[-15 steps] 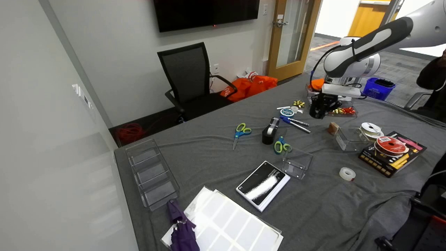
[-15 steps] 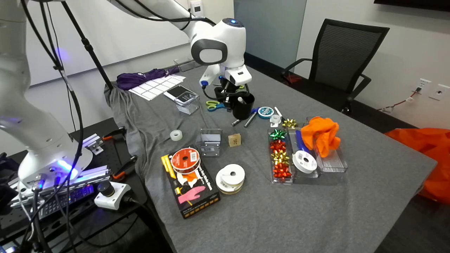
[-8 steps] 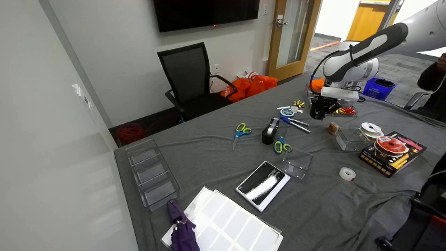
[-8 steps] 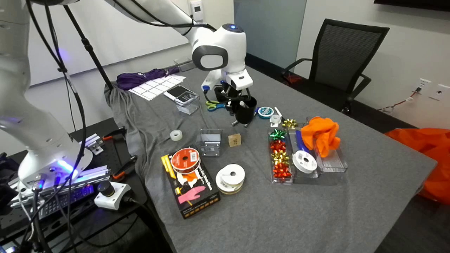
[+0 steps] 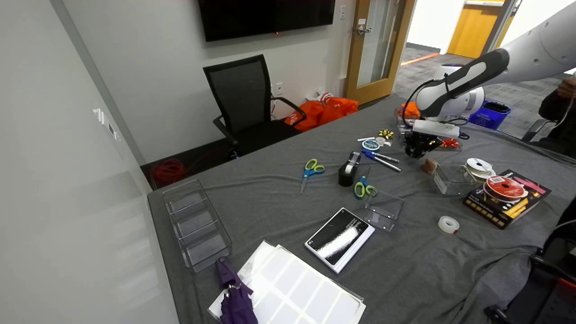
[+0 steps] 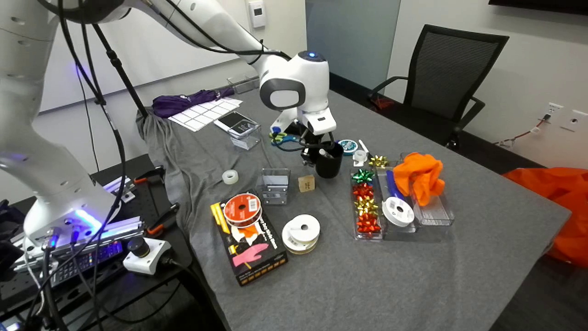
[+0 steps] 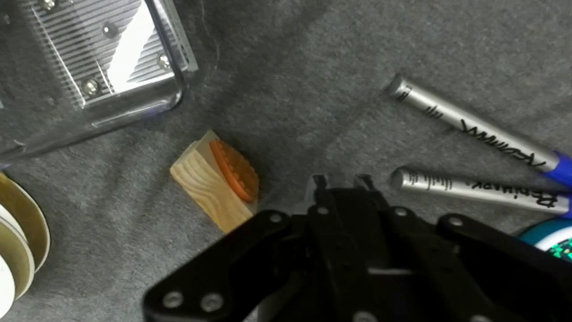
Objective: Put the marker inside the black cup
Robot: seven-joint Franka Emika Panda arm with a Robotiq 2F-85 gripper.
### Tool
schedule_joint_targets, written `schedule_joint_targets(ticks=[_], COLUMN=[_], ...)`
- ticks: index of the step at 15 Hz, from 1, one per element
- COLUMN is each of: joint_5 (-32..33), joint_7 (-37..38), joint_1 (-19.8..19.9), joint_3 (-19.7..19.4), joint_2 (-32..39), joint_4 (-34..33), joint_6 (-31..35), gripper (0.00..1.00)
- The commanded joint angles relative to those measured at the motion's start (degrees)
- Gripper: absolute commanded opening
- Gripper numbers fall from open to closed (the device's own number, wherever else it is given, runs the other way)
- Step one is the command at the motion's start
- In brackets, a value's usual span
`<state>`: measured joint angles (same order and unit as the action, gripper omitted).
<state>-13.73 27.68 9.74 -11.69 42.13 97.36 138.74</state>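
Wrist view records the gripper (image 7: 342, 181) nearly closed, seemingly pinching the black cup (image 6: 328, 166) off-centre, an imbalance that could tip it against the wooden stamp (image 7: 214, 181).

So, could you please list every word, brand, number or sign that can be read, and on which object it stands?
"REDIMARK": lower silver marker, in the wrist view.
Probably the same word, less clear: upper silver marker.
"Duty Nitrile Gloves": black glove box, in an exterior view; its other print is too small.
Too small or blurred, among others: red ribbon spool, round blue object, black-and-white package, wooden block, blue bin.
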Motion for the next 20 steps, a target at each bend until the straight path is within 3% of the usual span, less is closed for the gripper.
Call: schedule_joint_targets(ticks=[1, 4, 6, 8, 15, 17, 20], joint_5=[0.02, -0.2, 0.13, 0.52, 1.07, 1.12, 0.52], joint_7=[2.97, 5.04, 6.27, 7.16, 6.85, 6.5, 4.06], joint_1=[-0.4, -0.54, -0.77, -0.93, -0.75, -0.68, 0.56], joint_3=[-1.27, -1.71, -2.1, -2.43, -2.45, -2.31, -0.82], joint_2=[3.75, 5.86, 6.8, 7.19, 6.17, 6.06, 6.0], joint_4=[-4.21, -6.09, -6.8, -7.46, -7.09, -6.94, -7.49], joint_6=[1.49, 2.63, 3.56, 3.65, 3.21, 2.95, 0.75], gripper=[0.05, 0.05, 0.44, 0.47, 0.95, 1.0, 1.0])
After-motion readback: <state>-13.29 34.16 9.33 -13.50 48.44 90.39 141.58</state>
